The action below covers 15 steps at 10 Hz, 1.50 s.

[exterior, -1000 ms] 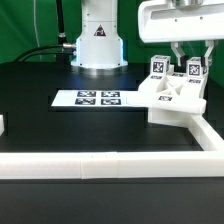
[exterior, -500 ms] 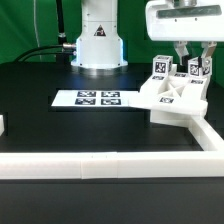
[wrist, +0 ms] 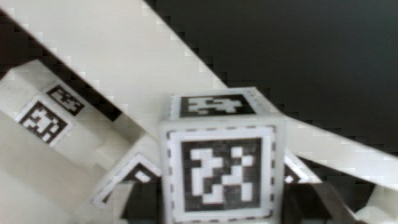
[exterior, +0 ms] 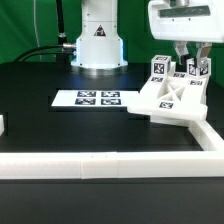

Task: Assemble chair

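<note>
The chair (exterior: pixel 170 100) is a partly joined set of white pieces standing at the exterior view's right: a flat panel with a cut-out and two short tagged posts rising from it. My gripper (exterior: pixel 193 62) comes down from above and is shut on the right-hand post (exterior: pixel 197 70). The other post (exterior: pixel 159 68) stands free beside it. In the wrist view the held post (wrist: pixel 221 150) fills the middle, showing tags on its top and side. My gripper (wrist: pixel 217 198) has a dark finger (wrist: pixel 135 186) pressed against each flank of the post. White chair panels (wrist: pixel 125 60) lie beneath.
The marker board (exterior: pixel 96 98) lies flat at mid-table, just to the exterior view's left of the chair. A long low white border rail (exterior: pixel 100 166) runs along the front and turns up the right side (exterior: pixel 210 132). The robot base (exterior: pixel 98 40) stands behind.
My gripper has turned with the post in its grip. The chair panel's near corner has swung slightly leftward toward the marker board.
</note>
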{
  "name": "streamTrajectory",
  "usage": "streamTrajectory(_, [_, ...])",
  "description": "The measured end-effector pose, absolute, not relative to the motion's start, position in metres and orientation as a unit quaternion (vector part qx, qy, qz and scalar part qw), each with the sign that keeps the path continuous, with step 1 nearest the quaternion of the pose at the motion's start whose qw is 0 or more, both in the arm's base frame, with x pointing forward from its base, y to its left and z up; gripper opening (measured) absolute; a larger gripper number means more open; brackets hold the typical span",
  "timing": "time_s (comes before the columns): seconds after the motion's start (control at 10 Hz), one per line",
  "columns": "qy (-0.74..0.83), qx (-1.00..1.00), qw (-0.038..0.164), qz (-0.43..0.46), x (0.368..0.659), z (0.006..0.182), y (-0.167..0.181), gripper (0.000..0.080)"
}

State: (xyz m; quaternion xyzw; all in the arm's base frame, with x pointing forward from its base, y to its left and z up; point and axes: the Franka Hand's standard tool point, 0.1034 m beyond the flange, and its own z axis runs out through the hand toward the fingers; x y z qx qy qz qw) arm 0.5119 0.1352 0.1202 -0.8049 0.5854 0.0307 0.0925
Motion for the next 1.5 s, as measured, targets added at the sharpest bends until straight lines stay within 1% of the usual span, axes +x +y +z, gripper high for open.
streamTrajectory(0.4, [0.652, -0.751, 0.097, 0.046, 0.5108, 0.1194, 0.1352, 0.0282])
streamTrajectory(1.0, [0.794, -0.597, 0.086, 0.077, 0.5073, 0.1182, 0.1385, 0.0282])
streamTrajectory(1.5, [0.852, -0.51, 0.081, 0.09, 0.507, 0.1182, 0.141, 0.0282])
